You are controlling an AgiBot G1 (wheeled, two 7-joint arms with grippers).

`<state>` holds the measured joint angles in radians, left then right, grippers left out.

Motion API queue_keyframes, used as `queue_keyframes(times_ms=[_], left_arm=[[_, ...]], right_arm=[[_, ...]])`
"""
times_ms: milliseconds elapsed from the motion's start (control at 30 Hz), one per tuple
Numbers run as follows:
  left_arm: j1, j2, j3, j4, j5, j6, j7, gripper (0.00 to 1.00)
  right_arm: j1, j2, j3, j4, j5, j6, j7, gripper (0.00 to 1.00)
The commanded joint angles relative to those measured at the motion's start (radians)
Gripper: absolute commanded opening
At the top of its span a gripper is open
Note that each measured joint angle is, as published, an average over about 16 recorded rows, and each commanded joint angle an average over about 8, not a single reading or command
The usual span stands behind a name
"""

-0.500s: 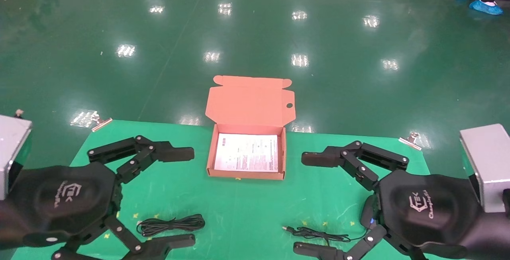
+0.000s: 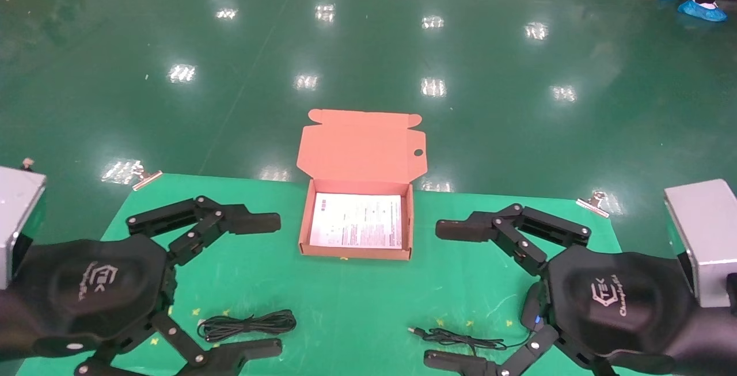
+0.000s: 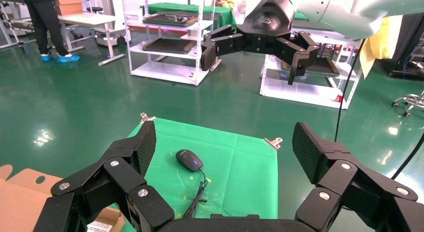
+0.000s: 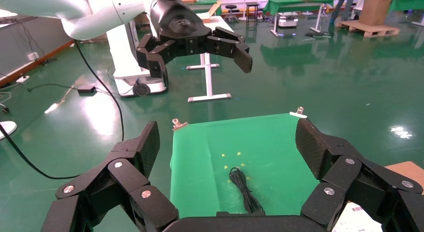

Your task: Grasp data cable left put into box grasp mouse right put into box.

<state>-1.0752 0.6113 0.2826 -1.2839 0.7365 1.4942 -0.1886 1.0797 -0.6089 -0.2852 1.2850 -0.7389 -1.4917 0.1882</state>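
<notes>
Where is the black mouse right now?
In the head view the mouse lies on the green cloth on the robot's right, mostly hidden under the right gripper, right of the box.

- Head cam: I look forward and down on the green mat (image 2: 357, 301), box (image 2: 358, 223) centred, floor beyond.
- Left wrist cam: faces across the mat toward my right side, mouse (image 3: 189, 160) near.
- Right wrist cam: opposite way, data cable (image 4: 245, 189) near.
- All share the mat.

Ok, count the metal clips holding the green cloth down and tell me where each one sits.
2. One clip is at the cloth's far left corner, the other clip at its far right corner. The near corners are out of view, so more may be hidden.
</notes>
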Motion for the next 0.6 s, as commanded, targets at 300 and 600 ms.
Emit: queue_keyframes(times_ms=[300, 600], left_arm=[[-0.032, -0.002, 0.047, -0.016, 0.088, 0.008, -0.034, 1.0], [-0.169, 0.047, 0.176, -0.005, 0.32, 0.049, -0.121, 1.0]], right_arm=[[0.038, 0.034, -0.021, 0.028, -0.088, -0.012, -0.005, 1.0], [0.271, 0.013, -0.218, 0.065, -0.444, -0.081, -0.025, 1.0]])
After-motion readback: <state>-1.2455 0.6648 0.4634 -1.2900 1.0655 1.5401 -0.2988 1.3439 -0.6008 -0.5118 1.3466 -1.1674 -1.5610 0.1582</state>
